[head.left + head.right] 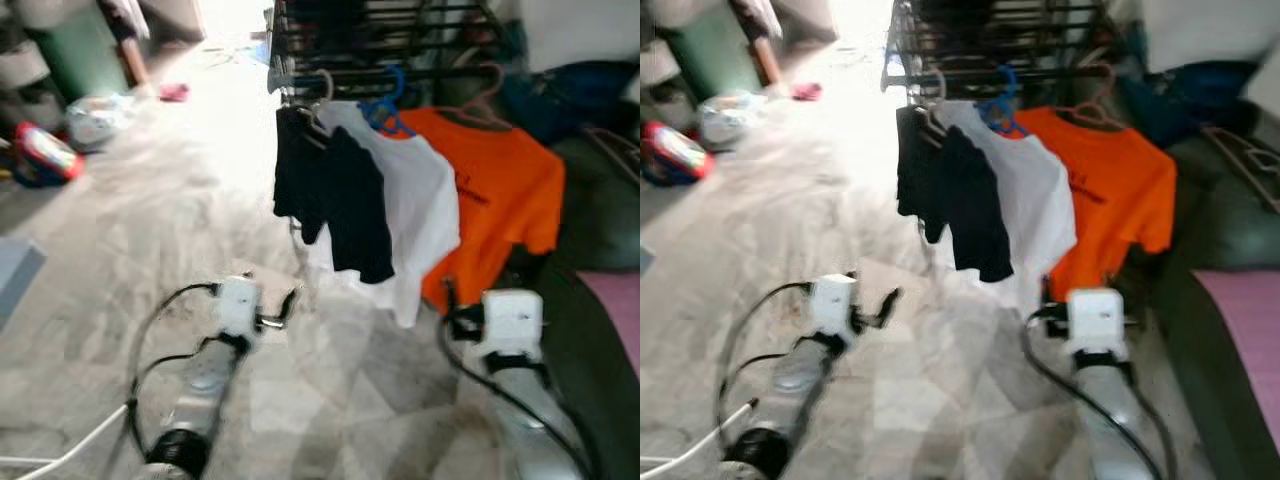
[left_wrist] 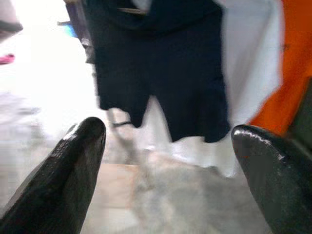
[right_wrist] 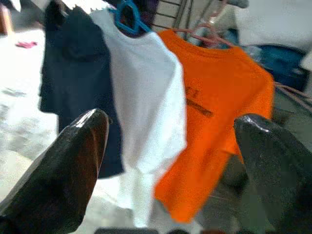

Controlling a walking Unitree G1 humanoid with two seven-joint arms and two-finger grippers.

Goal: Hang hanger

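Presently we recorded, at upper centre of the head view, a dark metal drying rack (image 1: 380, 40) with three garments hung in a row from its lower rail: a pair of black shorts on the left, a white T-shirt (image 1: 420, 215) in the middle on a blue plastic hanger (image 1: 388, 105), and an orange T-shirt (image 1: 495, 195) on the right on a pink hanger (image 1: 480, 100). The hanger carrying the black shorts was largely hidden; a pale hook was all we could make out. We judged that the garments overlapped one another because their hooks sat close together on the rail. All three were soft knit cloth, hanging limp. Below lay a pale, marbled stone floor (image 1: 150, 230), glossy under strong light. Our left gripper (image 2: 165, 170) was held low before the black shorts, its two rounded black fingers wide apart and empty; our right gripper (image 3: 168, 170) faced the white and orange shirts, likewise wide apart and empty. Both silver arms reached forward from the lower frame, trailing black cables. Since one pink hanger in view was still off the rail, we judged the hanging perhaps not yet done. At upper left lay blurred clutter; at right, a dark sofa (image 1: 600, 300).
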